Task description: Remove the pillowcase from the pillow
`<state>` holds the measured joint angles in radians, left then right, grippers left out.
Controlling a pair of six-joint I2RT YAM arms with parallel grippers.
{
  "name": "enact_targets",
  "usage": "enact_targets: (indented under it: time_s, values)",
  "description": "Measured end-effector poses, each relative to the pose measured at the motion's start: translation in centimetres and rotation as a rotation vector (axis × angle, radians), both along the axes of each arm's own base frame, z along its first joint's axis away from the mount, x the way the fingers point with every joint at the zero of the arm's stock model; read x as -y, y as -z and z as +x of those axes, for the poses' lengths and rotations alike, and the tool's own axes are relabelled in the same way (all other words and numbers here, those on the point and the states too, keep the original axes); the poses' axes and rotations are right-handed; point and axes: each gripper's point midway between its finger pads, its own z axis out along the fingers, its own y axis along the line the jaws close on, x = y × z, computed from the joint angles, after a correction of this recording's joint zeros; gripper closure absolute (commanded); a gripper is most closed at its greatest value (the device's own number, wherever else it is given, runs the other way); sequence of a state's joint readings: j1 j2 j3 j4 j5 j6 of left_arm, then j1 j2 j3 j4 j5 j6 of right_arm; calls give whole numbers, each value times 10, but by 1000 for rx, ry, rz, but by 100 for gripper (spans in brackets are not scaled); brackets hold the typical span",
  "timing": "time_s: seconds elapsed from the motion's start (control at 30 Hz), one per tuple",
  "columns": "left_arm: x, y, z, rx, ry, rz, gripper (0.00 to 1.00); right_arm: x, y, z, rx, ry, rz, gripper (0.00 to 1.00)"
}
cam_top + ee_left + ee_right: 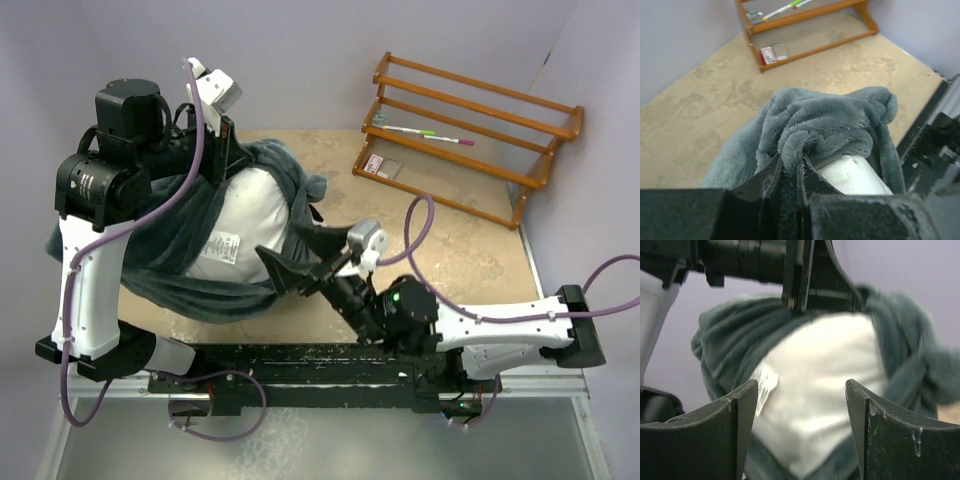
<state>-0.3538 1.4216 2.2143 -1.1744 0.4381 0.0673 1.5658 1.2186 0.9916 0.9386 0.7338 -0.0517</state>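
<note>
From above, the grey plush pillowcase [185, 250] lies bunched around the white pillow [245, 225] on the left half of the desk [450, 250], the pillow's face bared; a wooden rack [470, 130] sits at the far right. The left wrist view shows the left pincer [789, 172] narrowed on a fold of pillowcase. In the right wrist view the right pincer [802, 410] stands wide, holding nothing, facing the bared pillow.

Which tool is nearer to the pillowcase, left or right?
Left. The left tool pinches a fold of the pillowcase; the right tool hangs open before the bare pillow.
</note>
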Motion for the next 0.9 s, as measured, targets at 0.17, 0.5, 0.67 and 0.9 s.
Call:
enact_targets:
  time_s: [0.17,0.5,0.67,0.9]
  values:
    - [12,3,-17,-52,98,-32,100,-11,-32,18,52,-61,-97,15]
    - [21,2,-31,-90,182,-50,100,-32,15,48,-5,-163,-409,12]
    - [24,3,-30,-95,209,-42,100,-29,18,61,-3,-235,-472,12]
    - [27,2,-32,-85,256,-41,100,-35,19,86,-24,-289,-500,9]
